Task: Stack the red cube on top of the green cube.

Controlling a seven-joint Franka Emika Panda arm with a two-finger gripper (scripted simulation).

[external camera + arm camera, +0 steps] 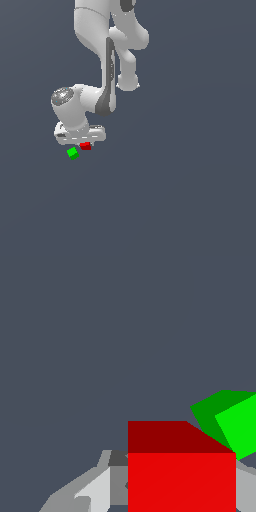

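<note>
The red cube [85,146] sits between the fingers of my white gripper [83,142], just under the hand. In the wrist view the red cube [181,476] fills the space between the two grey fingers [95,491], which press on its sides, so the gripper [180,496] is shut on it. The green cube [73,153] lies on the dark floor just to the exterior view's left of the red one and a little nearer the camera. In the wrist view the green cube [235,423] shows beyond and beside the red cube, farther from the camera, tilted and apart from it.
The floor [190,200] is a plain dark grey-blue surface with no other objects on it. The white arm [107,60] reaches down from the top of the exterior view.
</note>
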